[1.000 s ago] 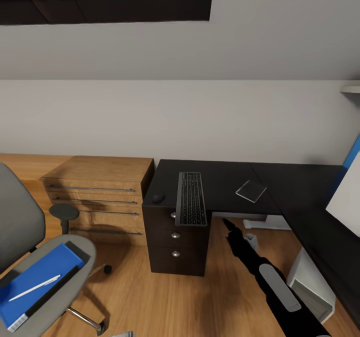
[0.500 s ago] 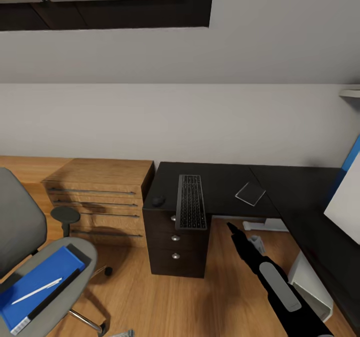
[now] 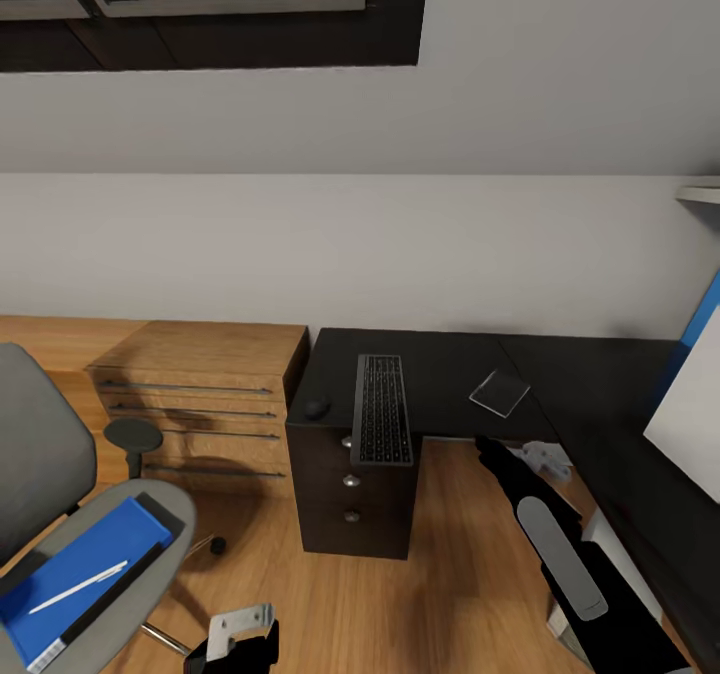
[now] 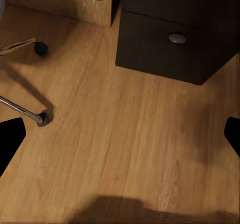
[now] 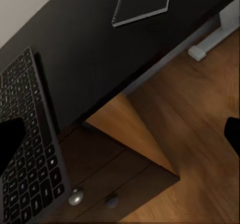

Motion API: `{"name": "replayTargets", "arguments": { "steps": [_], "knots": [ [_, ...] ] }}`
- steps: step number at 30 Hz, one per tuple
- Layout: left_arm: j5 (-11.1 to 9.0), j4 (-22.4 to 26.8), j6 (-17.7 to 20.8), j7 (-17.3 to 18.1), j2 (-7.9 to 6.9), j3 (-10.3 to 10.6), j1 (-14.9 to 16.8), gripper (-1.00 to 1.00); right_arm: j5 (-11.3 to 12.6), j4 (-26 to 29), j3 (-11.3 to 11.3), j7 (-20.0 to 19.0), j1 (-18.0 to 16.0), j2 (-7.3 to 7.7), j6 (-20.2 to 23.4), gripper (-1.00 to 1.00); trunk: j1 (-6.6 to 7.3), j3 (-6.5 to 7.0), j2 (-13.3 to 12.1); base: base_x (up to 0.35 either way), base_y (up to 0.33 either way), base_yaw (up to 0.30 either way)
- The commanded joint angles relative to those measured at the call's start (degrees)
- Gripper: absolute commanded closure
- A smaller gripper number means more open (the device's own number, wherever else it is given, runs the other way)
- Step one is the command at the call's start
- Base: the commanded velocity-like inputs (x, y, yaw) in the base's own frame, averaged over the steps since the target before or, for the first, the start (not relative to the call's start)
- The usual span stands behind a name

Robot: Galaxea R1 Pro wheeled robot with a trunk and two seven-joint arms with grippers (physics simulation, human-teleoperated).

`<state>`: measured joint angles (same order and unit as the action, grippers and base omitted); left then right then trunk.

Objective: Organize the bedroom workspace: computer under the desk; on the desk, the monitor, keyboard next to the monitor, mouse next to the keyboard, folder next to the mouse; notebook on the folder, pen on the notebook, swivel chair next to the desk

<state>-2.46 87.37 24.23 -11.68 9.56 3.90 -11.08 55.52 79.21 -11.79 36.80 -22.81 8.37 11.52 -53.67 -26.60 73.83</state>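
Two shifts logged against a second ago: left gripper [image 3: 238, 629] up beside swivel chair [image 3: 35, 454], right gripper [image 3: 498, 454] raised toward desk [image 3: 440, 359], both spread wide and empty, with folder [image 3: 85, 559] and pen [image 3: 78, 588] unmoved on seat, suggesting folder pickup next.

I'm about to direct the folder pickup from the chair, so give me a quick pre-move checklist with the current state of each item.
1. Folder lies flat on the swivel chair seat: ok.
2. Pen rests on the folder, could roll off when lifted: not ok.
3. Left end effector open and empty: ok.
4. Right end effector open, near the keyboard: ok.
5. Bare desk space beside the mouse: ok.
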Motion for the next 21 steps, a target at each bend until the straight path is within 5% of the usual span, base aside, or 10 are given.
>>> {"name": "replayTargets", "arguments": {
  "steps": [1, 6, 9, 15, 21],
  "knots": [
    [-0.3, 0.9, 1.4, -0.4, 0.09, 0.1, 0.0, -1.00, -0.2, 0.4, -0.2, 0.9, 0.0, 0.06, 1.0, -1.00, 0.22, 0.13, -0.4, 0.000, 0.000, 0.000],
    [-0.3, 3.6, 4.8, -0.5, 0.34, 0.3, 0.3, -1.00, -1.1, 1.2, -0.3, 2.2, 0.0, 0.01, 3.0, -1.00, 1.32, 1.03, -2.4, 0.000, 0.000, 0.000],
    [-0.5, 4.7, 9.5, -0.7, 0.44, 0.4, 5.7, -1.00, -1.6, 1.5, -0.3, 2.9, 0.0, 0.03, 4.0, -1.00, 1.98, 1.57, -3.6, 0.000, 0.000, 0.000],
    [-0.6, 4.7, 19.9, -0.8, 0.44, 0.4, 11.6, -1.00, -2.8, 1.5, -0.3, 3.1, 0.0, 0.28, 5.8, -1.00, 3.30, 2.65, -6.0, 0.000, 0.000, 0.000],
    [-0.6, 4.9, 29.2, -0.8, 0.44, 0.4, 17.4, -1.00, -9.8, 1.1, -0.4, 3.2, -0.2, 0.12, 11.3, -1.00, 4.61, 3.72, -8.4, 0.000, 0.000, 0.000]
  ]
}}
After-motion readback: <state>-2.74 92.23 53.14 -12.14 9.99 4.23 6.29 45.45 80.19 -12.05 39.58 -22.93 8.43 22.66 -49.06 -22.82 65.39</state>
